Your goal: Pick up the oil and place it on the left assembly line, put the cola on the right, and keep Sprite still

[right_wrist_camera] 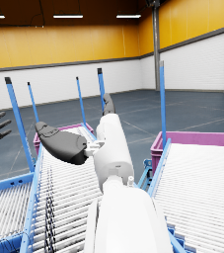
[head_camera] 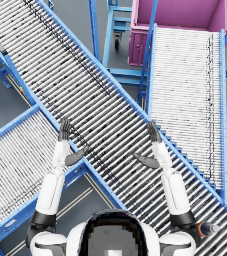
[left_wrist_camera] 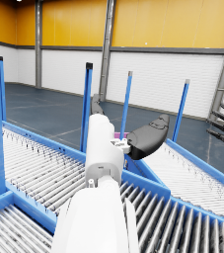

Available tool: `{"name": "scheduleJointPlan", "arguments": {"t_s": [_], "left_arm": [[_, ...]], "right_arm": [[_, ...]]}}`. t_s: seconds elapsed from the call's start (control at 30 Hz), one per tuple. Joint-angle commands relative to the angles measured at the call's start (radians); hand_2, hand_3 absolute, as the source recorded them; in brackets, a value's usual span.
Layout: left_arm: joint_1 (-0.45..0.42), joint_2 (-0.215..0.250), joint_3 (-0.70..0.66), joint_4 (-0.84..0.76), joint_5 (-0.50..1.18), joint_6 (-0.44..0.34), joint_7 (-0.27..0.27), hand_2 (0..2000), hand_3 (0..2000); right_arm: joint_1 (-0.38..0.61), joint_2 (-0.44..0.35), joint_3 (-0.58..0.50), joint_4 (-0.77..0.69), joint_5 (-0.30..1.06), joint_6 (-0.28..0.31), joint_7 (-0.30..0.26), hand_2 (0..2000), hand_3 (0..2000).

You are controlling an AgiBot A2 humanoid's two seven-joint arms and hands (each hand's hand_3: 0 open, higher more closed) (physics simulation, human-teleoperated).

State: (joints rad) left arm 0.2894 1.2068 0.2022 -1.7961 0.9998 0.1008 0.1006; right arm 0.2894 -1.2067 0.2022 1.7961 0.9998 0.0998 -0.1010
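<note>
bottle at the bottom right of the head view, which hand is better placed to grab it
Right. The bottle lies on the middle conveyor close beside the right arm, and the right hand hangs open above that belt. The left hand, also open, is at the far side.

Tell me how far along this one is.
Nothing looks done: the left line and right line show no bottles. Nothing is in hand: the left hand and right hand hover empty over the middle conveyor. One bottle lies at its near end, type unclear. All placing remains.
</note>
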Motion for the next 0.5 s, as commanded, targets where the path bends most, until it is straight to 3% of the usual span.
{"name": "scheduleJointPlan", "arguments": {"t_s": [0.03,0.5], "left_arm": [[0.0,0.0,0.0,0.0,0.0,0.0,0.0,0,0],[0.0,0.0,0.0,0.0,0.0,0.0,0.0,0,0]], "right_arm": [[0.0,0.0,0.0,0.0,0.0,0.0,0.0,0,0],[0.0,0.0,0.0,0.0,0.0,0.0,0.0,0,0]]}}
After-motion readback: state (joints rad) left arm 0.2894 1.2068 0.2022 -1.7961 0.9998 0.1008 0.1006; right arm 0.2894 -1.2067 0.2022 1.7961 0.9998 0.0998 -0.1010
